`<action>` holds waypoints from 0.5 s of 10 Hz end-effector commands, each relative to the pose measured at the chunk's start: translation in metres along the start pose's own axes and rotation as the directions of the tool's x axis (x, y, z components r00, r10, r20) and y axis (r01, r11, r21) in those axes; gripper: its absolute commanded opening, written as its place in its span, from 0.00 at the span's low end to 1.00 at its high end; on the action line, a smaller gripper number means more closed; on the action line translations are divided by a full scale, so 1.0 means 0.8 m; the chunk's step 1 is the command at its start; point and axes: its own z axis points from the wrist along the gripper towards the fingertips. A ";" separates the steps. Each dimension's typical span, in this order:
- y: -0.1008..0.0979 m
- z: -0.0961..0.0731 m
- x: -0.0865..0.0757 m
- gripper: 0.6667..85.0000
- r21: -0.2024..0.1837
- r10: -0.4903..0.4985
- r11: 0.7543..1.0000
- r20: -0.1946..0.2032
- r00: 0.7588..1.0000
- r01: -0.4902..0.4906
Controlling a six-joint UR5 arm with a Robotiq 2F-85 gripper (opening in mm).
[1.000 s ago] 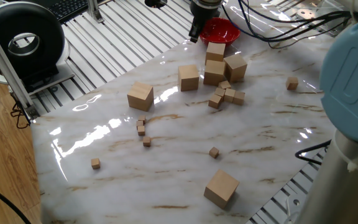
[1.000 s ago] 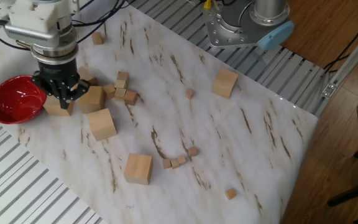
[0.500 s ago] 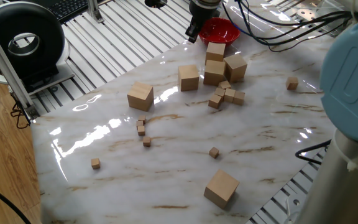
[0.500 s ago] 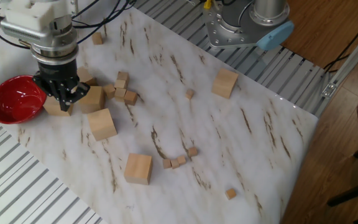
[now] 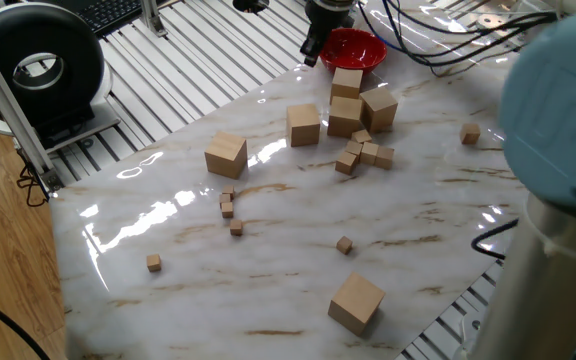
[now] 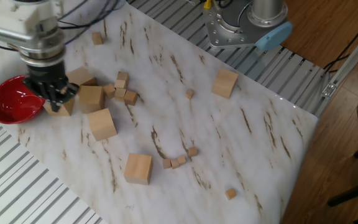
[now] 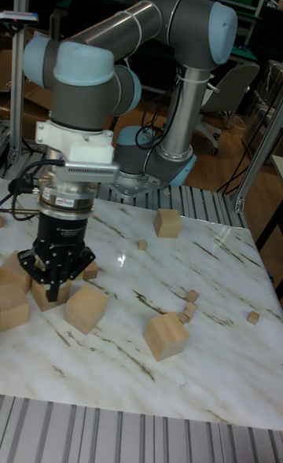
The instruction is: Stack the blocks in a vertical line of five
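In one fixed view we see the pincer (image 5: pixel 312 47) cut off at the top edge beside the red bowl (image 5: pixel 354 48), with large blocks (image 5: pixel 346 83) side by side just below it and others scattered over the marble surface (image 5: pixel 268 280). In the other fixed view, at upper left, the pincer (image 6: pixel 56 96) hides part of one of those blocks. In the tall fixed view, at left, we can tell that its fingers (image 7: pixel 39 274) are clenched.

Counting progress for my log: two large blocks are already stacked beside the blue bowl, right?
The bowl is red, not blue, as one fixed view shows. The rest is wrong too: no stack stands beside it, each large block rests on the table.
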 end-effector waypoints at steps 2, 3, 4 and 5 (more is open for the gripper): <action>-0.048 0.018 0.008 0.05 -0.035 -0.057 0.998 0.013 0.998 0.058; -0.037 0.023 0.006 0.06 -0.077 0.001 0.997 0.025 1.000 0.001; -0.021 0.022 0.011 0.05 -0.125 0.050 0.991 0.004 0.999 -0.049; -0.023 0.025 0.012 0.04 -0.123 -0.001 0.992 0.007 1.000 0.002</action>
